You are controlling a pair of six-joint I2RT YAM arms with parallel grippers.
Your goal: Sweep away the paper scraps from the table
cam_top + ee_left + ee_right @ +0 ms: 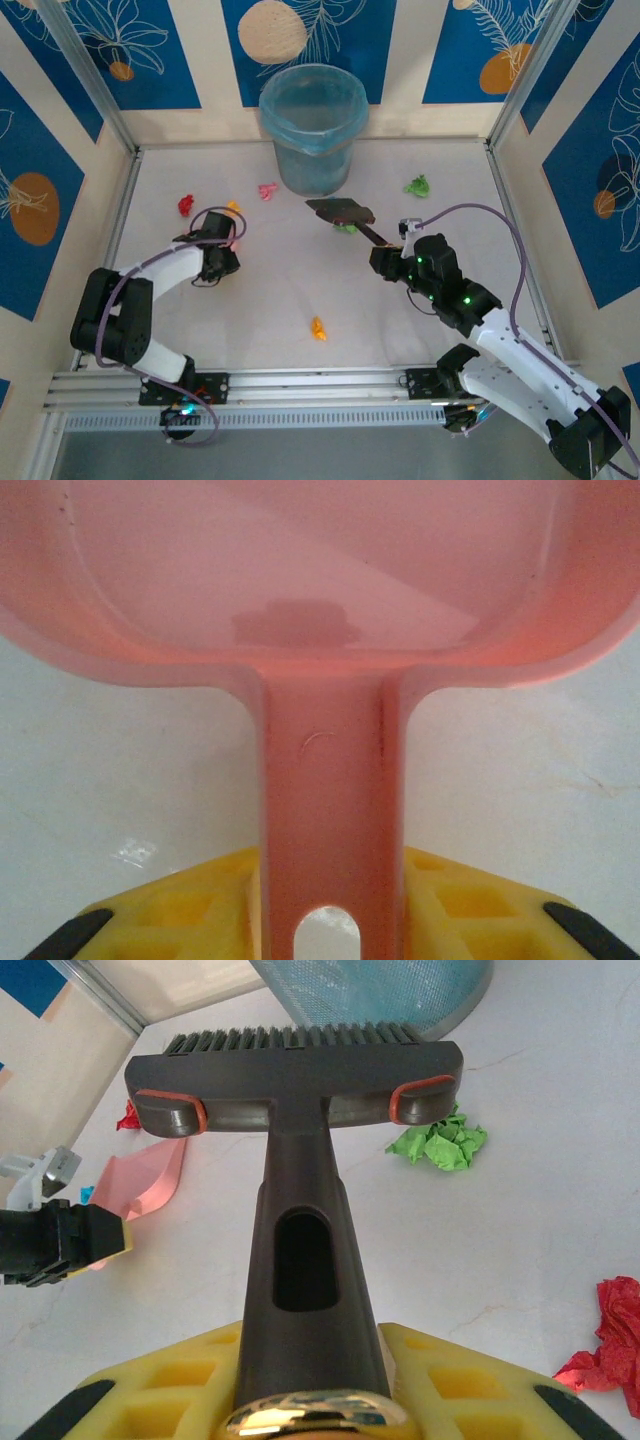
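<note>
Gripping both tools, the robot was set to start sweeping, and not one of the paper scraps [318, 328] had been gathered yet.

In the left wrist view, the left gripper [330, 915] had its jaws narrow, with the yellow pads [185, 910] against either side of the pink dustpan [320, 580] handle. The pan's mouth lay flat on the pale surface [110, 780]. The right gripper [315, 1385] had its jaws clamped on the dark brush [300, 1070] handle, with the bristles pointing at the blue bin [313, 120] at the top centre of the overhead frame.

The scraps were scattered. A red scrap [186, 205] and an orange scrap [232, 208] sat at upper left, just above the left gripper [222, 238]. A pink scrap [267, 190] lay by the bin's foot. A green scrap [417, 186] was at upper right, and another green wad [440, 1145] was just beside the brush head. One lone orange scrap sat low in the middle of the frame, well apart from the rest.

The step in hand looked like tool pickup just finished. My call was that the next move asked the right arm to lower the bristles behind the nearest green wad and drag it left toward the pan. The left arm would need to hold the pan's lip tight to the surface so that nothing slipped under.
</note>
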